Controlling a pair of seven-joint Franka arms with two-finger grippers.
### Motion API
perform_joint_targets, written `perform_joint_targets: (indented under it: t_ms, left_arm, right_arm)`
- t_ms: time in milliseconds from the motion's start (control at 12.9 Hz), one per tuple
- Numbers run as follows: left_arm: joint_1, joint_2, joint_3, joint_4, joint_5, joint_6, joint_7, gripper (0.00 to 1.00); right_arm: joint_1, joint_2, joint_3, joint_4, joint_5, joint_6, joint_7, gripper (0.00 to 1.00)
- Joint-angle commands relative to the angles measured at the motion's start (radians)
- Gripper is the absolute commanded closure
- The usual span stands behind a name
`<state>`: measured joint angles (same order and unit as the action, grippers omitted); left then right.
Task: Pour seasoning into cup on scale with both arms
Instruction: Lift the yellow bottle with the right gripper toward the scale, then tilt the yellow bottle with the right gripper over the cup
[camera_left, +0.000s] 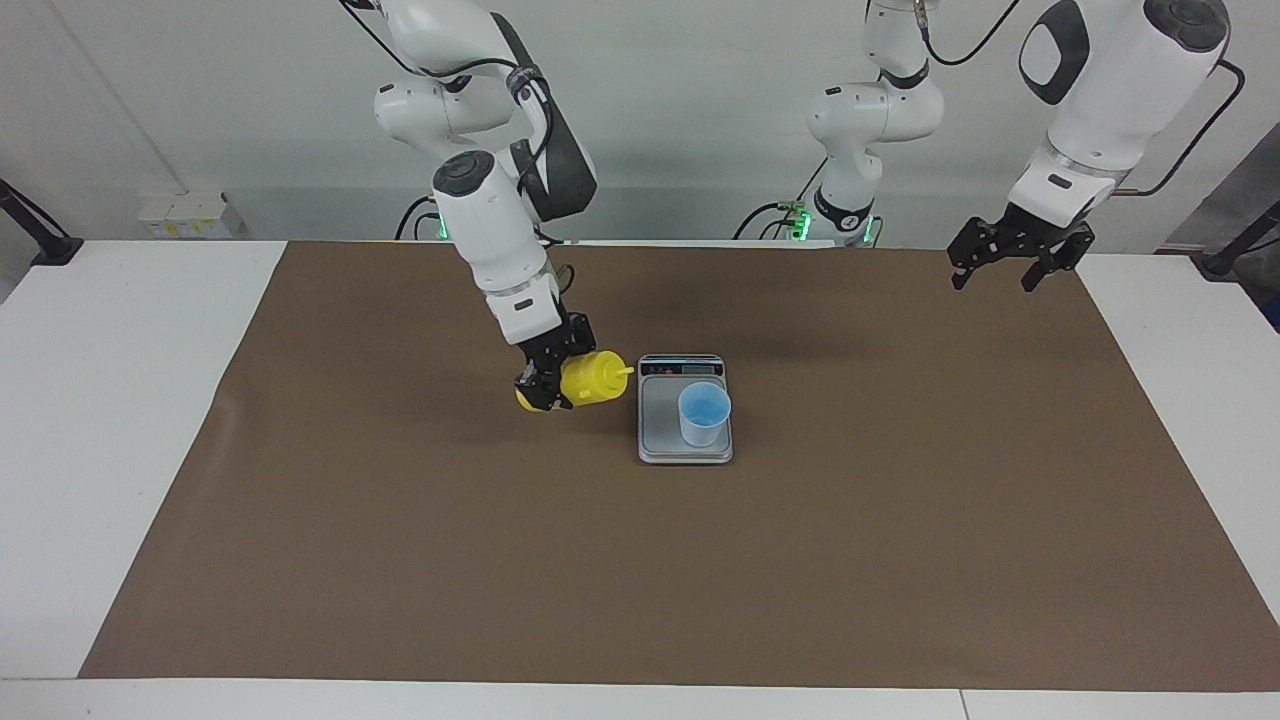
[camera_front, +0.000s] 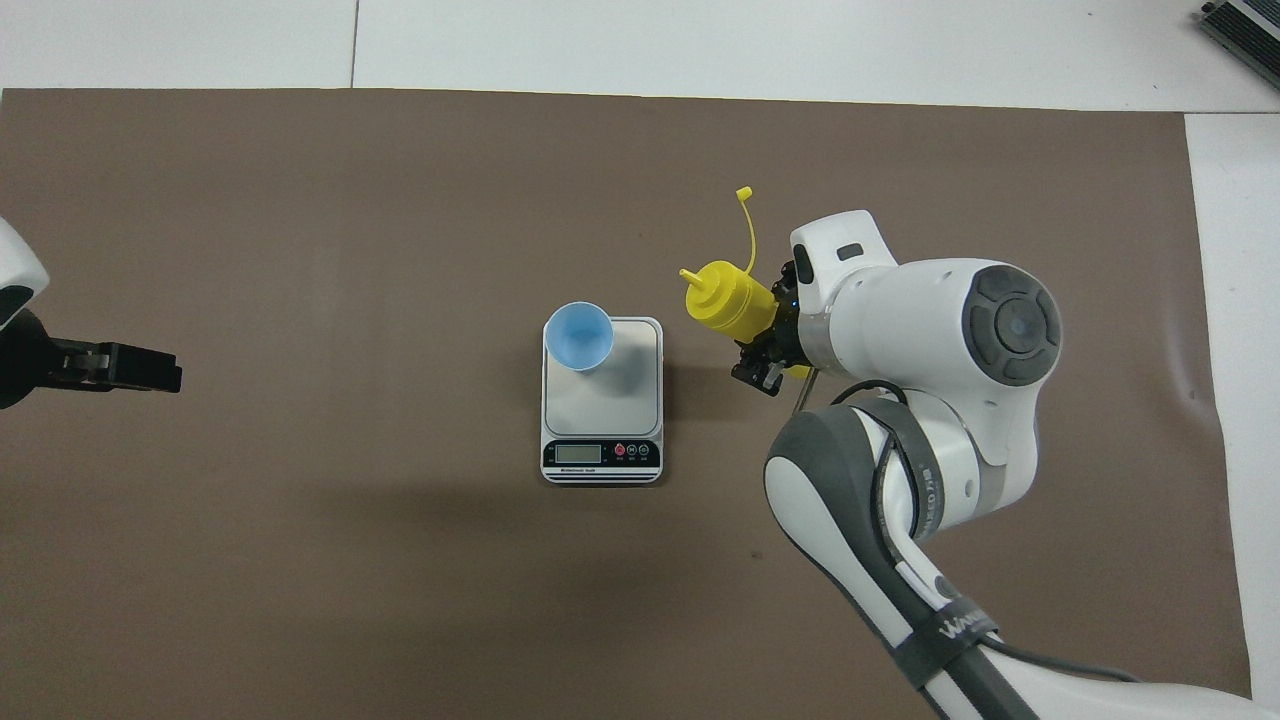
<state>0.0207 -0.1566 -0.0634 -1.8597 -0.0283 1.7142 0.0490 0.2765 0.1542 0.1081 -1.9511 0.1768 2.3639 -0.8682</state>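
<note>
I have the right claw (camera_left: 548, 385) clamped across the body of the seasoning (camera_left: 590, 380), a yellow squeeze bottle tipped almost flat in the air just beside the scale (camera_left: 685, 440), on the side toward the right arm's end of the table (camera_left: 150, 400). The bottle's long axis runs level and crosswise, nozzle leading toward the scale; its base is tucked in the claw.

The cup (camera_left: 704, 414), light blue and upright, stands on the weighing plate at the corner away from the display strip and toward the left arm's end. So the pour turns on one gap: the nozzle tip reaches only about the scale's near edge, and I judge it must still travel across most of the plate's width before it stands over the cup's rim. The right arm is much the nearer of the two.

The left claw (camera_left: 1008, 262) hangs with its fingers spread and nothing in them, high over the brown mat's edge at the left arm's end, well apart from the scale; that arm waits.

The overhead view adds what the facing view hides: the cap strap (camera_front: 746, 228) trails from the seasoning (camera_front: 730, 300) away from the robots, clear of the nozzle, and the cup (camera_front: 579, 336) sits off-centre on the scale (camera_front: 603, 400). The right claw (camera_front: 772, 350) is largely masked there by its own wrist. The facing view alone shows the bottle's height above the table.
</note>
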Motion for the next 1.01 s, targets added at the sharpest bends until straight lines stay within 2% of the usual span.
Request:
perform_joint_targets:
  t_ms: [0,311,622,934]
  left_arm:
    - [0.01,-0.011,-0.003,-0.007,0.002,0.008,-0.011,0.0]
    - [0.01,-0.012,-0.004,-0.007,0.002,-0.002,-0.011,0.0]
    - [0.01,-0.012,-0.004,-0.007,0.002,-0.005,-0.011,0.0]
    - [0.01,-0.012,-0.004,-0.007,0.002,-0.005,-0.011,0.0]
  right_arm:
    - [0.009,0.059,0.004,0.116,-0.141,-0.093,0.06,0.51]
    - [0.052,0.091,0.002,0.13,-0.29,-0.106,0.103,0.51]
    - [0.093,0.181,0.004,0.25,-0.448,-0.208,0.144,0.51]
    - [0.18,0.258,0.002,0.332,-0.595,-0.32,0.218,0.51]
